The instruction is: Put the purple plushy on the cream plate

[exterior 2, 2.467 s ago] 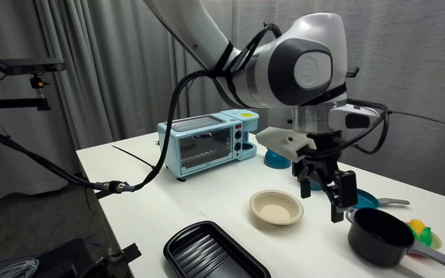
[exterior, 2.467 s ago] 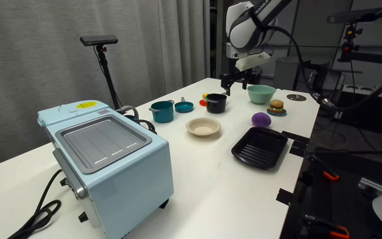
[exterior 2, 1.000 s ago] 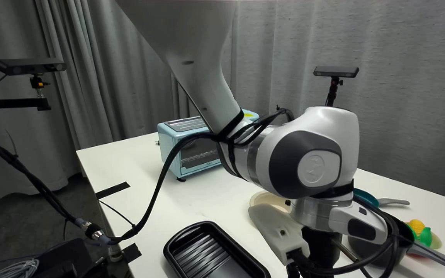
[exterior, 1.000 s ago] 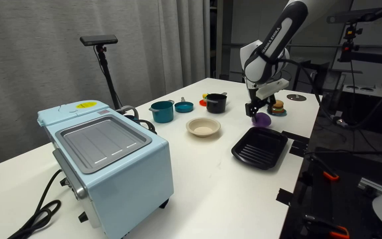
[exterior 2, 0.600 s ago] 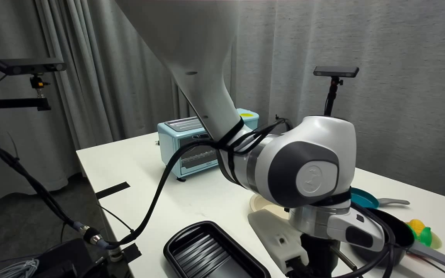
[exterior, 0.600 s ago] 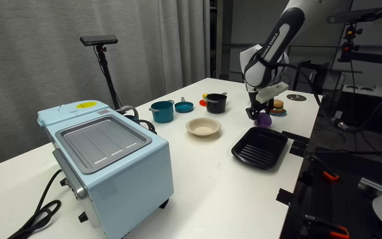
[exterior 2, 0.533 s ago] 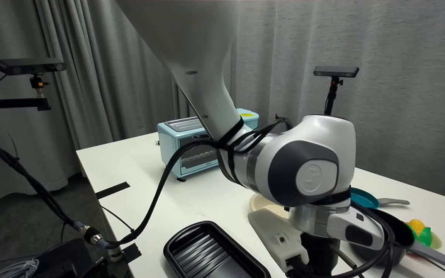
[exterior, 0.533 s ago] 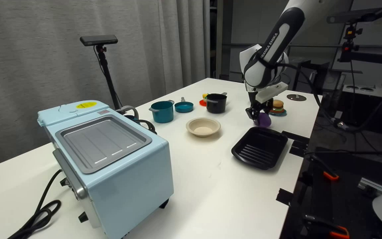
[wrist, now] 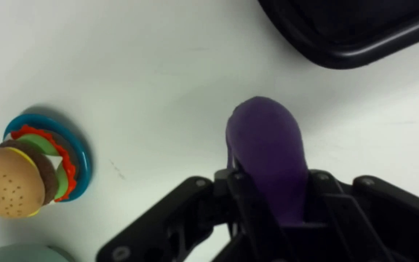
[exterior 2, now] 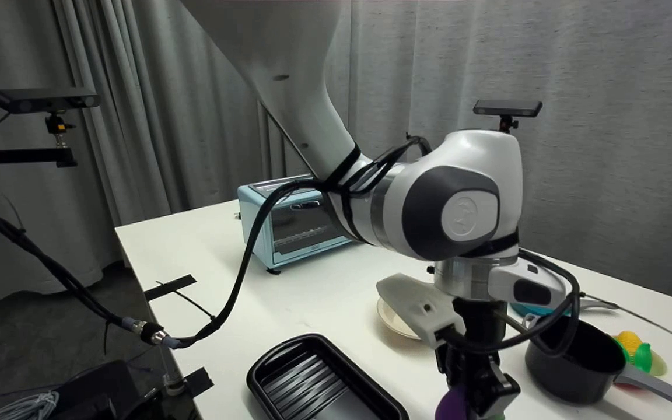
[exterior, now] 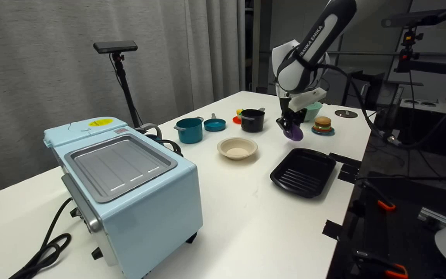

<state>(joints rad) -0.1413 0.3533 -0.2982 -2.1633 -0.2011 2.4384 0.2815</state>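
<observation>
Blue oven (exterior: 155,226): far left of the pincer (wrist: 275,174) from where I stand, and closest to me.
Teal pot (exterior: 191,132): left of the pincer, well apart from it, with the teal pan (exterior: 215,124) just beside.
Cream plate (exterior: 237,149): left of the pincer and a bit toward me. It has stayed put. The purple plushy (exterior: 294,134) is not in it yet.
Black pot (exterior: 252,122): left of the pincer, near it.
Pincer: pointing down, fingers (wrist: 324,187) squeezed in on the purple plushy, one each side. A moment ago it was low by the table (exterior: 242,217); now the arm (exterior: 294,75) has come up and to the left.
Purple plushy: in the pincer's grip, its round end poking out past the fingers. It was sitting on the table; now it looks lifted off. So I think picking up is done and carrying has begun. Next it should go left, over the plate's rim, and be let go. It is soft, so it might slip if the arm goes fast.
Black tray (exterior: 303,172): a bit right of the pincer and nearer to me, not touching the plushy.
Green bowl (exterior: 314,110): right of the pincer, behind it. The arm hid most of it before; now more peeks out.
Toy burger (exterior: 322,122): right of the pincer, on a small blue plate (exterior: 323,133).
</observation>
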